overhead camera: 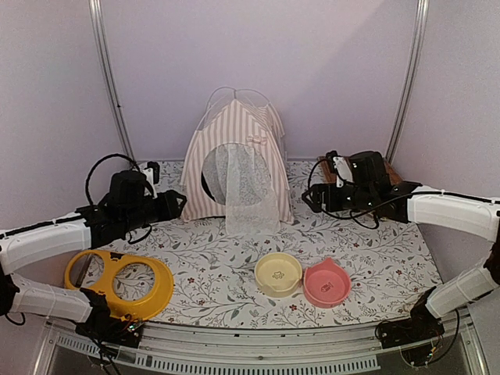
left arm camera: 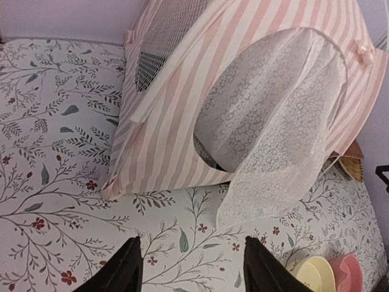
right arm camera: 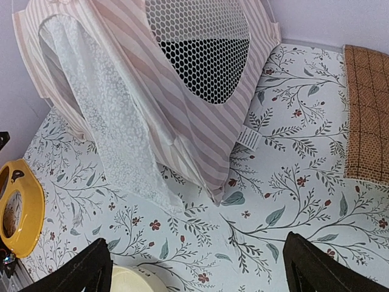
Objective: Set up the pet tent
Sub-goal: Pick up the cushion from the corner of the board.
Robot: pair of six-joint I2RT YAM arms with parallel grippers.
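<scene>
On the floral table (overhead camera: 234, 269), the tent (overhead camera: 234, 133) is seen upright between left gripper (overhead camera: 178, 205) and right gripper (overhead camera: 309, 197), both parted with nothing gripped

I work in a staged lab test booth, as the bare lilac walls (overhead camera: 328, 70), metal frame posts (overhead camera: 111, 78), floral tablecloth (overhead camera: 219, 258), slotted aluminium rail (overhead camera: 258, 345) along the near edge and loose black cables (overhead camera: 101, 166) around me show.
</scene>
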